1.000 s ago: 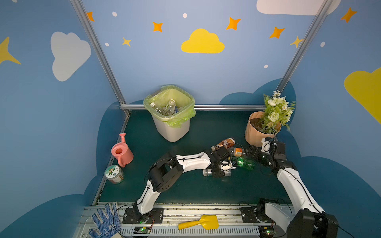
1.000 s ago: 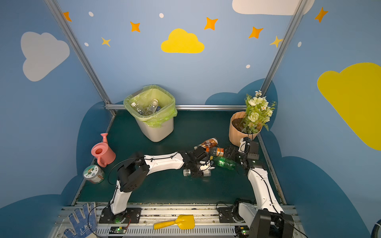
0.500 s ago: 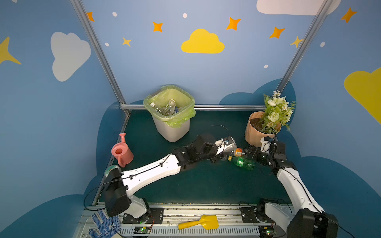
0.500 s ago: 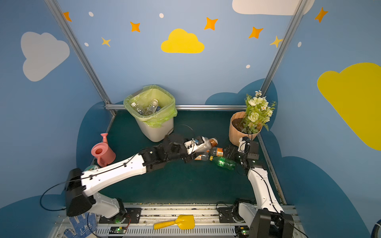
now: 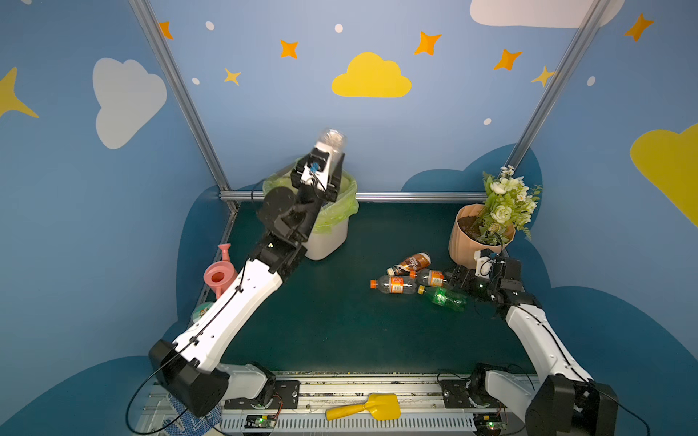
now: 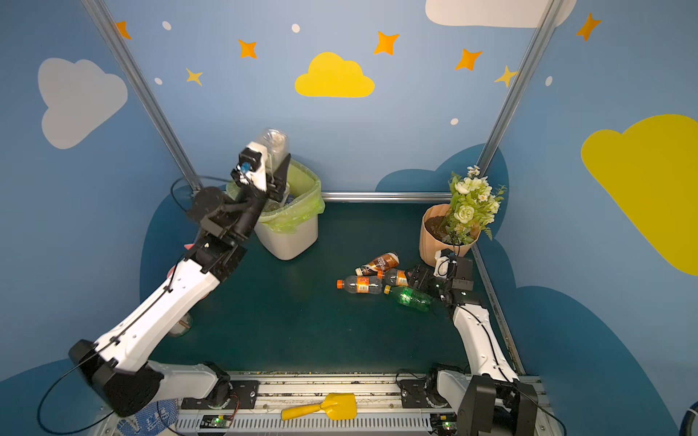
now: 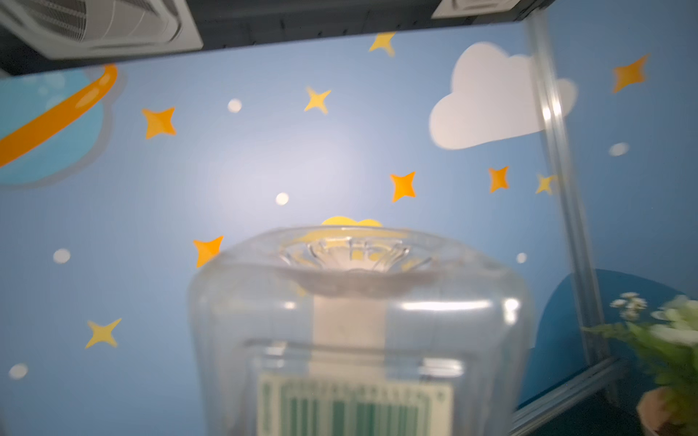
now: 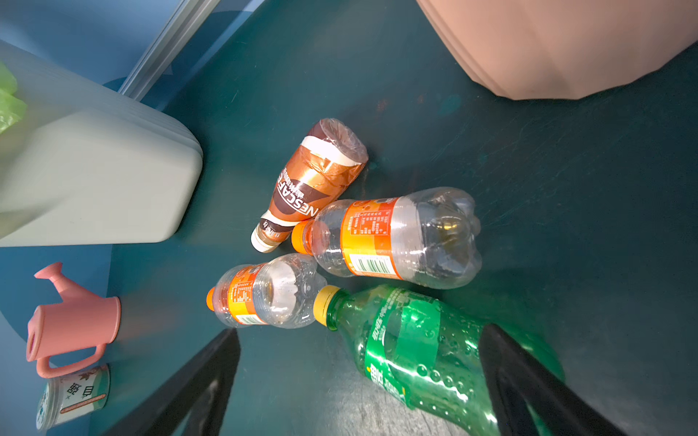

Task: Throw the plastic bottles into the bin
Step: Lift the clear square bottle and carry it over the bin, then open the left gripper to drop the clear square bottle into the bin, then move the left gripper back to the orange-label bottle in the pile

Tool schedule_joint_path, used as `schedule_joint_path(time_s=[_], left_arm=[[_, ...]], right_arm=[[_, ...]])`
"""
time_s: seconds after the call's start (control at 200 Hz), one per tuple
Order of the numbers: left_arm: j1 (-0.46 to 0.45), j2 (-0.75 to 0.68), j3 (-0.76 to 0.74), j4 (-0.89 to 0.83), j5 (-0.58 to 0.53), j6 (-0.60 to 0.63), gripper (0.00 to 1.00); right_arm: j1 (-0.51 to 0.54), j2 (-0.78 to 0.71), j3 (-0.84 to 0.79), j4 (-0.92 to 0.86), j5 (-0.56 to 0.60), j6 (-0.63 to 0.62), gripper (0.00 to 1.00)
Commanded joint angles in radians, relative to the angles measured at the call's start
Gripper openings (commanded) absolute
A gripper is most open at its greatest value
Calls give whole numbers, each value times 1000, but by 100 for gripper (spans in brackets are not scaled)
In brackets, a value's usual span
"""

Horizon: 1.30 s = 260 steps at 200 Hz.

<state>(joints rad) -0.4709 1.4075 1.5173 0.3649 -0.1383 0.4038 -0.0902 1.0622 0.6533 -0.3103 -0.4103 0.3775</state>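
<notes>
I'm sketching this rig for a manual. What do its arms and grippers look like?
The left arm and right arm have smooth white shells, black joints and thin black cables running along them. The left gripper and right gripper have black fingers.

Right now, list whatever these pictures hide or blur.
- Bin contents: both top views, the left arm covers most of the opening.
- Clear bottle cap: left wrist view, cut off by the bottom edge.
- Blue dotted glove: both top views, mostly under that arm's shoulder.
</notes>
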Motion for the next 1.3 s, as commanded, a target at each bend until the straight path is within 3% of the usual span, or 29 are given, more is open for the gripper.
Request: schedule_joint_path(time_s=[0.0,0.065,0.135,0.22,0.43,0.551,0.666,0.781,0.986,1.131,1.296], left_arm=[[110,163,158,-181,63,-220,52],[145,254,244,-296,89,-285,65],[160,315,277,-359,38,-326,77],[175,335,278,-386,47,-362,100],[151,213,312,-357,104,-340,100],[81,111,266,-315,91,-263,100],[33,14,149,-270,80,-249,100],[28,-91,-4,-214,51,-322,100],[12,-210,-146,-264,69,-404,100],[-70,-282,-269,-253,14,-380,100],[-170,-309,-367,-297,-41,-269,100]], right_arm=[[4,-30,13,-6,0,-4,97],[4,-37,13,-13,6,-4,97],[3,-43,14,-18,11,-3,97],[4,-51,14,-24,20,-3,97],[4,-50,13,-26,31,-12,97],[5,-28,13,-18,18,-11,97],[6,-13,42,-19,8,-10,97],[7,-19,45,-24,19,-13,97],[17,-8,53,-13,-2,-18,97],[57,21,74,-35,27,-14,97],[97,39,88,-43,74,-4,97]])
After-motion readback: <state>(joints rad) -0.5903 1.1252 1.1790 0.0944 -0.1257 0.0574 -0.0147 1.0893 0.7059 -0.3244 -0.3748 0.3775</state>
